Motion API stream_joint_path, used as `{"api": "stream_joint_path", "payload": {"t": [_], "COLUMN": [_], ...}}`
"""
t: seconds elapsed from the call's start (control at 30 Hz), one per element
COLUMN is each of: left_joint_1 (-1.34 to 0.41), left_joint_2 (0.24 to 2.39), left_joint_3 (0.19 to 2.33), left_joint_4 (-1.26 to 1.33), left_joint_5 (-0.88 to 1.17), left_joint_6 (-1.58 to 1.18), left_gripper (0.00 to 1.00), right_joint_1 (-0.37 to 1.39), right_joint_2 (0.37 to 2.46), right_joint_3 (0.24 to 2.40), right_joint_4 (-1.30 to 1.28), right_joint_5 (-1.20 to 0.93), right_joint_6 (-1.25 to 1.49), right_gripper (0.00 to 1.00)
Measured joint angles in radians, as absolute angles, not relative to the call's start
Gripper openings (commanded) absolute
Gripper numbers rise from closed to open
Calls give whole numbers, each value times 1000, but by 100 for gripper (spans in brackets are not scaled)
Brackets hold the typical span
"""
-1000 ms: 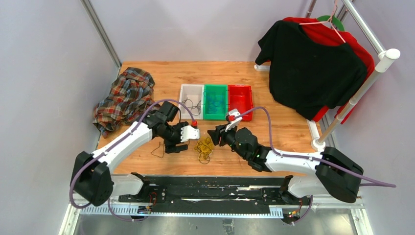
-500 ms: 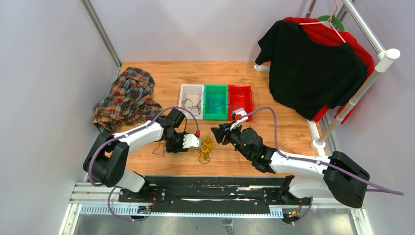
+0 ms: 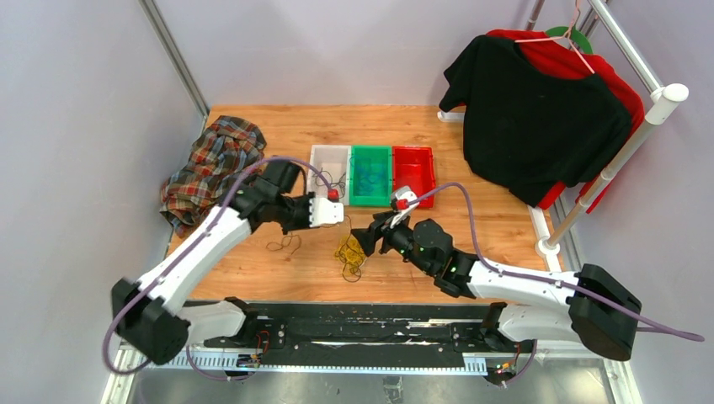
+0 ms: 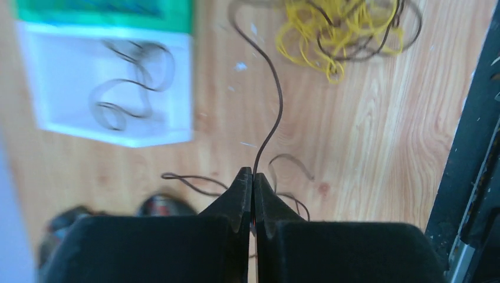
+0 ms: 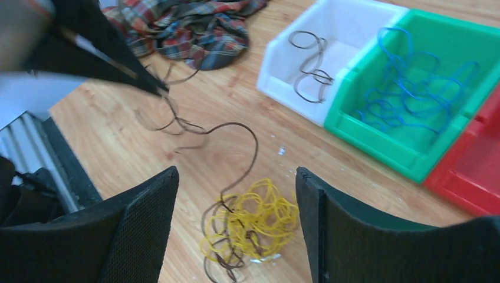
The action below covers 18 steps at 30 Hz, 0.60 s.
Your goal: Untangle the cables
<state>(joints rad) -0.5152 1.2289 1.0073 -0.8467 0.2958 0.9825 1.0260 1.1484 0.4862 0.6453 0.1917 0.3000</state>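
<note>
Left wrist view: the left gripper (image 4: 253, 177) is clamped together on 1 dark brown cable (image 4: 274, 106), which curves up to the tangle (image 4: 339, 32) (yellow loops mixed with brown) on the table (image 4: 365, 147). The right gripper (image 5: 236, 177) hangs by that tangle, jaws wide apart. Dark loops (image 4: 132, 82) lie in the white bin (image 4: 118, 134), blue loops (image 5: 413, 88) in the green bin (image 5: 365, 141).

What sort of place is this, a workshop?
Most likely a robot test cell: a wooden table boxed in by plain walls, a left arm and right arm bolted at its edge, and staged props like sorting bins and a clothes rack.
</note>
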Motion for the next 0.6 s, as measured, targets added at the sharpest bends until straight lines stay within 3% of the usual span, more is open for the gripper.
{"api": "stream_joint_path", "payload": {"t": [0.27, 0.6], "left_joint_1": [-515, -518], "left_joint_2": [1030, 1052], "left_joint_3": [1298, 1561], "left_joint_4": [-1076, -1217], "left_joint_5": [442, 488], "left_joint_6": [972, 950], "left_gripper": [0, 0], "right_joint_1": [1103, 1119], "right_joint_2": [1244, 1463], "right_joint_3": [586, 693], "right_joint_4": [645, 749], "right_joint_5": [173, 185], "right_joint_6": [191, 138], "right_gripper": [75, 69]}}
